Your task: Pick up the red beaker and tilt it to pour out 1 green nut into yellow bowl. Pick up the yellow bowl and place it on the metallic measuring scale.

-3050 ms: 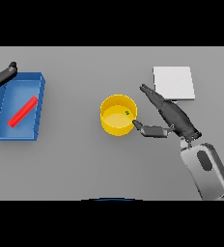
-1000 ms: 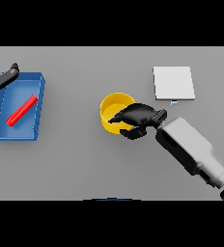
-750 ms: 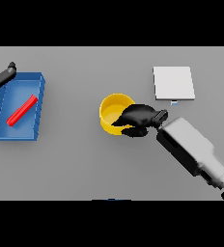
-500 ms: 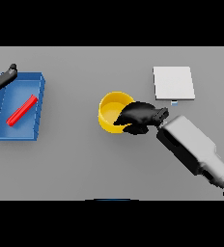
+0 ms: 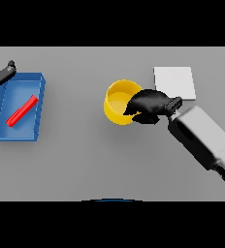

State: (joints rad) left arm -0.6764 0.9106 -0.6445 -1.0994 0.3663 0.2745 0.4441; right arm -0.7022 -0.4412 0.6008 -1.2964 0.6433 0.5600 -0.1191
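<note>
At the far left edge of the head view, the robot's dark left hand [image 5: 2, 75] shows above the upper left corner of a shallow blue rectangular tray [image 5: 38, 109]; its fingers look straight and loose, holding nothing. Inside the tray lies a slim red beaker [image 5: 22, 110], on its side and slanted, its upper end pointing toward the tray's right wall.

Well apart from the tray, held up above the middle of the grey table [image 5: 85, 160], is the round yellow bowl [image 5: 118, 99]. Its inside looks plain yellow; whether a green nut lies in it cannot be told. The dark right hand [image 5: 150, 104] is at the bowl's right rim, fingers curled over the edge and clasping it, covering that side of the bowl. The white and grey right arm runs from the hand down toward the lower right.

Just beyond the hand, to the upper right, lies the flat pale square measuring scale [image 5: 175, 81], apart from the bowl.
</note>
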